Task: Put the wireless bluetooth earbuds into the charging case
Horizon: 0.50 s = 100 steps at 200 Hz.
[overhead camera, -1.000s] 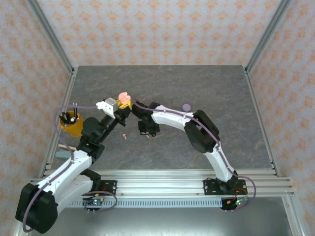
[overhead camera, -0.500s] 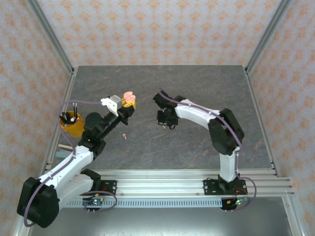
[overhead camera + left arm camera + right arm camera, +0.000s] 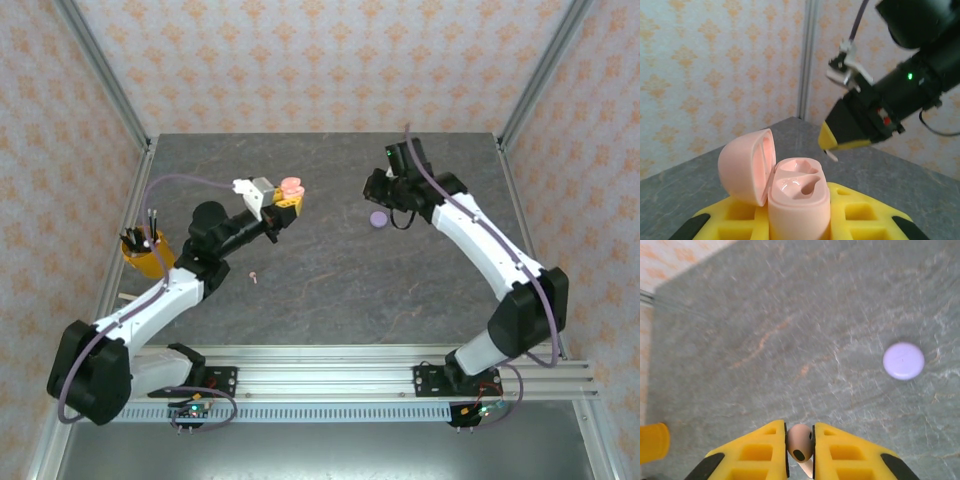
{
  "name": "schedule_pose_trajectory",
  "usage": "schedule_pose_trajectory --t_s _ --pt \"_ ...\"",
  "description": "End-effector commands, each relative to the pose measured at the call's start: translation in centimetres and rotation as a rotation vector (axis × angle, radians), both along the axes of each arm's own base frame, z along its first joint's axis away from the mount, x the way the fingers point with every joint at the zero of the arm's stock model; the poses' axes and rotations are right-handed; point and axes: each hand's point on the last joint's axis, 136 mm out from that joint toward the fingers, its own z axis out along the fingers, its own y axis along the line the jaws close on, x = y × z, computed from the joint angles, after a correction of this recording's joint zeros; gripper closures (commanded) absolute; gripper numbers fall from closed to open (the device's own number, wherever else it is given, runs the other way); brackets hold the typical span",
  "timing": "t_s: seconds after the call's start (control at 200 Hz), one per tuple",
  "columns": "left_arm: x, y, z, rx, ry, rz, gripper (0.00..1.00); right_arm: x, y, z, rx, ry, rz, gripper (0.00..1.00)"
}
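My left gripper is shut on the base of the pink charging case, held upright above the table's middle left. The case lid hangs open to the left and both moulded sockets are bare. My right gripper is shut on a pale pink earbud, whose stem points down between the fingers. In the left wrist view that right gripper hovers just beyond the case, apart from it, with the stem tip showing. Another tiny pink earbud lies on the table.
A closed round purple case lies on the grey table under the right wrist and appears as the purple case in the right wrist view. A yellow cup with dark pens stands at the left edge. Patterned walls enclose the table.
The right arm has swung from the table's centre out to the back right, carrying the earbud. The left arm has moved the open case further right and back.
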Motion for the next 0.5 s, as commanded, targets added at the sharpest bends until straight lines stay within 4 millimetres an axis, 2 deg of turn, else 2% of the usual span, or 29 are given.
schedule_pose_trajectory --t_s 0.0,0.18,0.345,0.495 --pt "-0.3 -2.1 2.3 0.011 -0.069 -0.091 1.00 0.5 0.3 6.0 0.073 -0.153 0.038 0.83" --pt "0.0 -4.3 3.7 0.020 -0.129 -0.137 1.00 0.0 1.1 12.9 0.168 -0.306 0.093 0.83" --pt "0.6 -5.0 6.1 -0.003 -0.204 -0.131 1.00 -1.3 1.4 18.3 0.259 -0.440 0.132 0.83" --pt "1.2 -5.9 7.8 -0.038 -0.253 -0.142 1.00 -2.5 1.6 21.4 0.331 -0.524 0.164 0.82"
